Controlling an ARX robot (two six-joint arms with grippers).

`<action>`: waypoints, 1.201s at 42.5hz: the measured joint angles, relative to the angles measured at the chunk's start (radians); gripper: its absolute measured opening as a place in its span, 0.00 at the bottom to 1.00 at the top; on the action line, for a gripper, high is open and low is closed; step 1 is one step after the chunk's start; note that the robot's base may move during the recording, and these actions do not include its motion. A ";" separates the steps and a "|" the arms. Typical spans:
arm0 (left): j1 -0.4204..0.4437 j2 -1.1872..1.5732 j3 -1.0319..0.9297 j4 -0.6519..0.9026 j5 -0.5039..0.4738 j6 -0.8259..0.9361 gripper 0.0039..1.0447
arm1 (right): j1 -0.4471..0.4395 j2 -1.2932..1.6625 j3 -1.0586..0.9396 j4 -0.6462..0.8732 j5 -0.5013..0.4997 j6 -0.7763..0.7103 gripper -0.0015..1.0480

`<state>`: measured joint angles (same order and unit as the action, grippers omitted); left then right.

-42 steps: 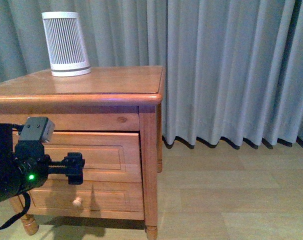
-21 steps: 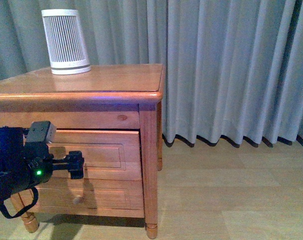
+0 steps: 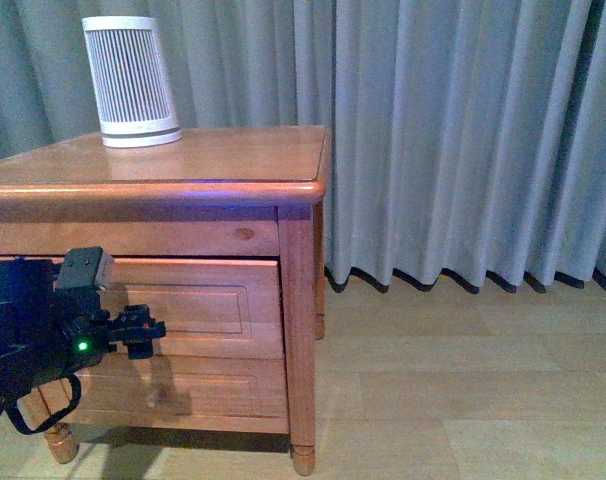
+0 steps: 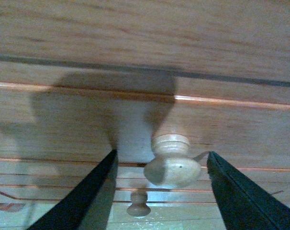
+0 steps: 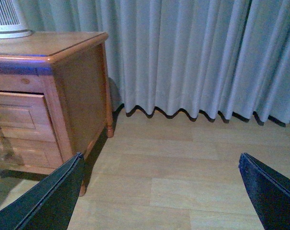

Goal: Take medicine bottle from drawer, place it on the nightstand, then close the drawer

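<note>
Two dark fingers (image 4: 87, 191) of the left gripper (image 3: 138, 333) stand spread either side of the drawer's (image 3: 198, 305) pale knob (image 4: 170, 165), neither touching it. The right gripper (image 5: 160, 158) hangs released, wide apart, above the floor (image 5: 183, 184) beside the nightstand (image 3: 213, 160).

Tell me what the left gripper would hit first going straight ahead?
Probably the small round pale wooden knob on the honey-wood upper drawer; it sits between the left gripper's open fingers.

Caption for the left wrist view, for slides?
Left gripper open, straddling the drawer's knob, not yet closed on it.
</note>
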<state>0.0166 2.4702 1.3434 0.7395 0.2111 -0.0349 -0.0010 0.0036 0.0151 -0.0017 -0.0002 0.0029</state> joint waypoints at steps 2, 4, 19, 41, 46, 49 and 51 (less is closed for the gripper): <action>0.002 0.002 0.002 0.000 0.000 -0.002 0.47 | 0.000 0.000 0.000 0.000 0.000 0.000 0.93; 0.005 0.003 0.003 0.001 0.011 -0.004 0.39 | 0.000 0.000 0.000 0.000 0.000 0.000 0.93; 0.005 0.003 -0.007 0.022 0.019 -0.008 0.24 | 0.000 0.000 0.000 0.000 0.000 0.000 0.93; 0.058 -0.126 -0.425 0.308 0.104 -0.032 0.24 | 0.000 0.000 0.000 0.000 0.000 0.000 0.93; 0.077 -0.145 -0.535 0.390 0.122 -0.011 0.24 | 0.000 0.000 0.000 0.000 0.000 0.000 0.93; 0.088 -0.156 -0.605 0.444 0.130 0.006 0.24 | 0.000 0.000 0.000 0.000 0.000 0.000 0.93; 0.091 -0.161 -0.629 0.459 0.131 0.010 0.24 | 0.000 0.000 0.000 0.000 0.000 0.000 0.93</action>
<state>0.1074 2.3093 0.7147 1.1984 0.3424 -0.0250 -0.0010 0.0036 0.0151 -0.0017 -0.0002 0.0029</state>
